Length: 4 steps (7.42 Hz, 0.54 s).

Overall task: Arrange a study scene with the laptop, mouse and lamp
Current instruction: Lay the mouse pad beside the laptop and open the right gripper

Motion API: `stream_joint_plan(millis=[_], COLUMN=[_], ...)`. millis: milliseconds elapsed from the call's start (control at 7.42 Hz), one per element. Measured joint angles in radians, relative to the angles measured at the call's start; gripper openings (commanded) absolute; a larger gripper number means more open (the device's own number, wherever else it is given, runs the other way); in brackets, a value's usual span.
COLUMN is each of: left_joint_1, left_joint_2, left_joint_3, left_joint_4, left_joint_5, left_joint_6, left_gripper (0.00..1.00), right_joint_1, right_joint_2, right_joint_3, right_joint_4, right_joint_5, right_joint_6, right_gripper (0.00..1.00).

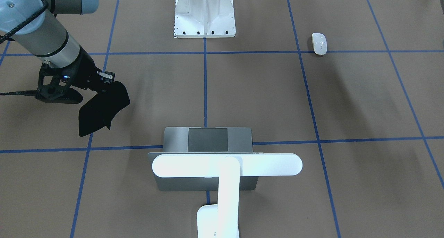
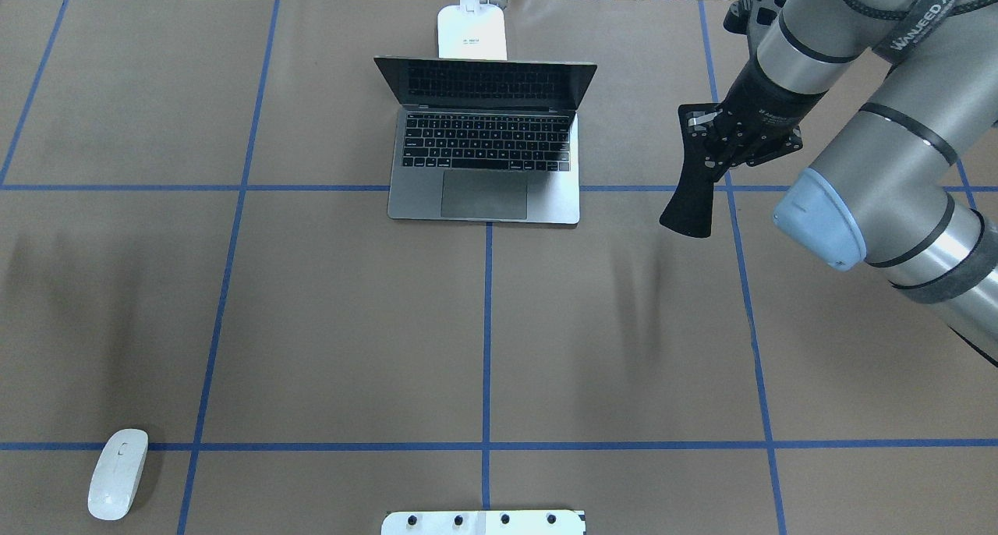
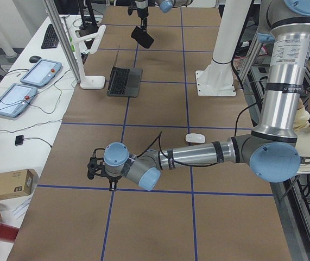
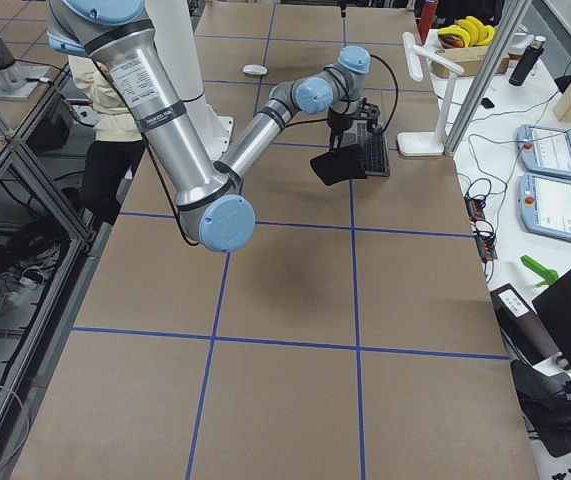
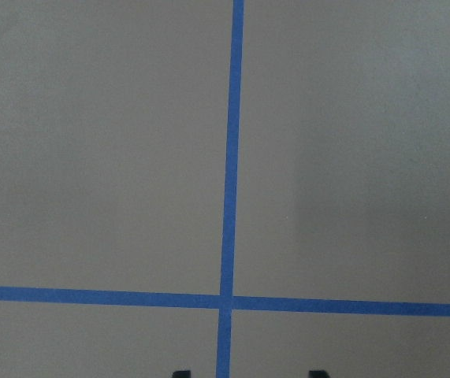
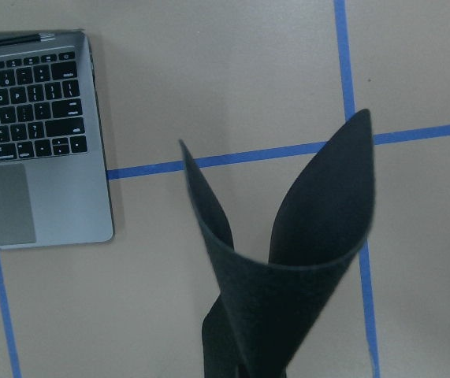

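The laptop (image 2: 483, 196) stands open at the far middle of the table, keys facing the robot. The white lamp (image 1: 227, 165) stands behind it, its bar head over the lid. The white mouse (image 2: 117, 472) lies at the near left, far from the laptop. My right gripper (image 2: 713, 141) is shut on a bent black mat (image 2: 694, 200) and holds it in the air to the right of the laptop. In the right wrist view the mat (image 6: 288, 276) curls in front of the camera. My left gripper (image 5: 247, 373) is open and empty over bare table; only its fingertips (image 5: 179, 372) show.
A white bolted pedestal (image 2: 483, 522) stands at the near middle edge. Blue tape lines (image 2: 487, 324) cross the brown table. Tablets, cables and a box lie beyond the far edge in the side views (image 3: 27, 81).
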Motion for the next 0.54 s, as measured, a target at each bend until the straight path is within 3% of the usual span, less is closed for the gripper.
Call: stream_joint_plan(millis=[539], left_joint_1=[-0.001], left_joint_2=[0.0], left_joint_3=[-0.001], left_joint_4=[0.001], left_joint_5=[0.0], left_joint_6=[0.0], left_gripper=[0.59], right_joint_1=[-0.018], right_joint_2=[0.005], right_joint_3=[-0.018], right_joint_4=[0.001], right_joint_5=[-0.047], right_joint_6=[0.0], right_gripper=[1.0])
